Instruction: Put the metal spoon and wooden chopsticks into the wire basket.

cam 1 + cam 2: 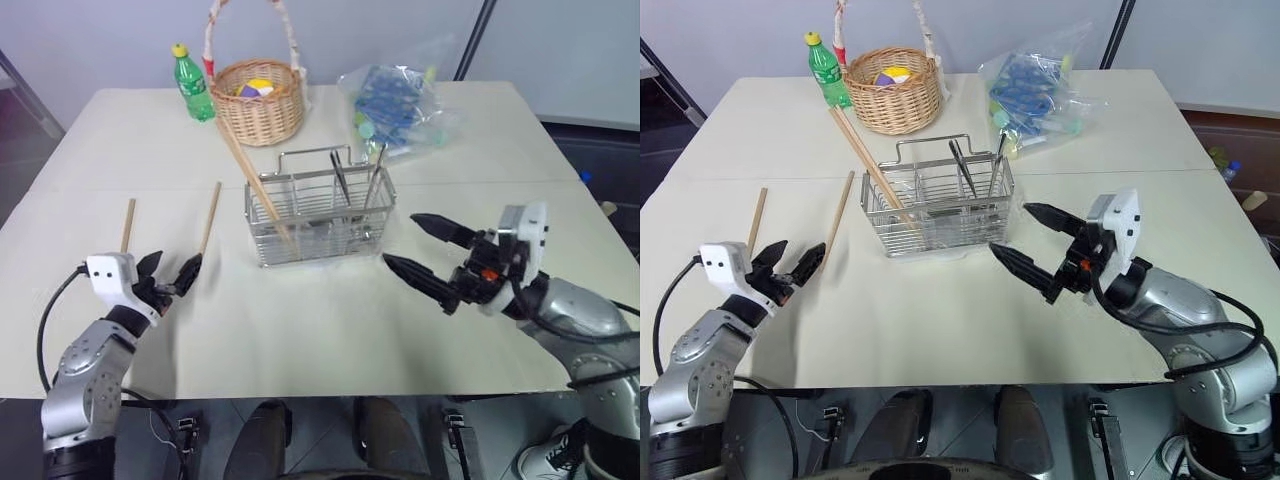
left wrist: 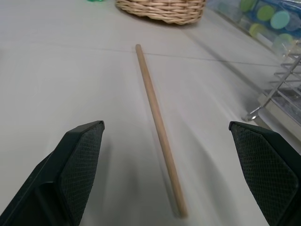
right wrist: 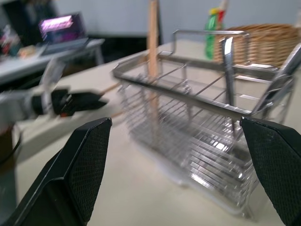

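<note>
Pale worktop [image 1: 330, 330], seam across its middle, plain wall behind. Four wooden chopsticks: two [image 1: 209, 218] lay flat left of the wire basket [image 1: 318, 220], two [image 1: 255, 184] leaned inside its left end. Two metal utensils [image 1: 340, 175] stood in the basket; spoon not told apart. One wicker basket [image 1: 260, 100], one green bottle [image 1: 193, 84], one plastic bag [image 1: 395, 100]. Left tool [image 1: 172, 275] wide, empty, at the near end of one flat chopstick. Right tool [image 1: 415, 250] wide, empty, just right of the basket.
</note>
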`<state>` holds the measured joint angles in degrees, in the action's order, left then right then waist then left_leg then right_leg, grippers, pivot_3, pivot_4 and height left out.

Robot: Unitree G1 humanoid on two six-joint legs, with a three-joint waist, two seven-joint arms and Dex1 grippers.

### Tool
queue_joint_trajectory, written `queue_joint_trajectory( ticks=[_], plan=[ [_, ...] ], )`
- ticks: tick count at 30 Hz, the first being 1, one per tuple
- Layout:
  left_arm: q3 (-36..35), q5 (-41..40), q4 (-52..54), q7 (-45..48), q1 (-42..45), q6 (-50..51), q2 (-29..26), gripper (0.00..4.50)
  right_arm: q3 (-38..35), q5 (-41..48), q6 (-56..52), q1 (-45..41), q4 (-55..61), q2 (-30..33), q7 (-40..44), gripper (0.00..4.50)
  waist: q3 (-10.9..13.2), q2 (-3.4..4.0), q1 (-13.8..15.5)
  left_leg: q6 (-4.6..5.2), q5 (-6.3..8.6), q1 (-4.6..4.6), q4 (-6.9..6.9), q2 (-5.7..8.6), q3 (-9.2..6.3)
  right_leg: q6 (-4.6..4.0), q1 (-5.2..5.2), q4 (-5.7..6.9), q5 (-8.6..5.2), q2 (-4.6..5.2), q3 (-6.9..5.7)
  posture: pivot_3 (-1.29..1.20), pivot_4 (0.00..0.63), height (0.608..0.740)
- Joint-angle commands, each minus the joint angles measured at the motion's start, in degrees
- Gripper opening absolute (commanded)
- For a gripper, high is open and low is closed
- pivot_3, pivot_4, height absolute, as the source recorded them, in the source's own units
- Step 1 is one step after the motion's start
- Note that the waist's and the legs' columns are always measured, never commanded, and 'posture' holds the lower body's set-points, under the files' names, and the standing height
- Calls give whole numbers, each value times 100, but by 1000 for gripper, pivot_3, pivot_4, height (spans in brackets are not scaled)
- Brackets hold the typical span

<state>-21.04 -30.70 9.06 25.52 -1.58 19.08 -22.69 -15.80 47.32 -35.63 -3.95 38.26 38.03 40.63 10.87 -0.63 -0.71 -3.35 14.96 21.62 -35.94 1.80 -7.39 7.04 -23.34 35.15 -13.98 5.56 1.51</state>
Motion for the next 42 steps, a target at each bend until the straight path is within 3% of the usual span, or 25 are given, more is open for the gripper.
queue_joint_trajectory(
  ticks=[1,5,16,22,33,42],
  plan=[
    [-15,69,-13,-52,80,-140,38,4500,-117,-148,443,135,164,303,576,4468,0,-1,3,0,0,-1,0,-1,0,2,0,0,1,0,-1,0,150,740],
    [27,164,-133,-108,193,-172,80,4500,-150,-204,658,252,38,536,932,4468,-1,-2,10,0,0,-1,-2,0,0,12,2,0,6,0,-1,0,150,740],
    [178,977,-492,-1055,819,-66,119,4500,-73,-221,657,40,-110,538,832,4468,0,-5,12,0,0,-1,-4,1,-1,19,5,0,10,0,-1,0,150,740],
    [174,1046,-490,-1586,1221,974,11,4500,-11,-272,683,29,-116,485,773,4468,0,-7,12,0,0,-2,-7,1,-2,20,7,2,11,0,-2,0,150,740],
    [174,889,-68,-1542,2055,1210,-48,4500,167,-405,763,-59,-207,323,606,4468,1,-10,1,-1,0,-3,-6,2,-2,22,6,4,11,0,-2,0,150,740],
    [865,1503,-675,-2216,3227,2633,-132,4500,219,-414,760,-173,-243,304,577,4468,7,-20,12,-1,0,-4,-12,8,-7,27,13,5,13,0,-2,0,150,740]
  ],
)
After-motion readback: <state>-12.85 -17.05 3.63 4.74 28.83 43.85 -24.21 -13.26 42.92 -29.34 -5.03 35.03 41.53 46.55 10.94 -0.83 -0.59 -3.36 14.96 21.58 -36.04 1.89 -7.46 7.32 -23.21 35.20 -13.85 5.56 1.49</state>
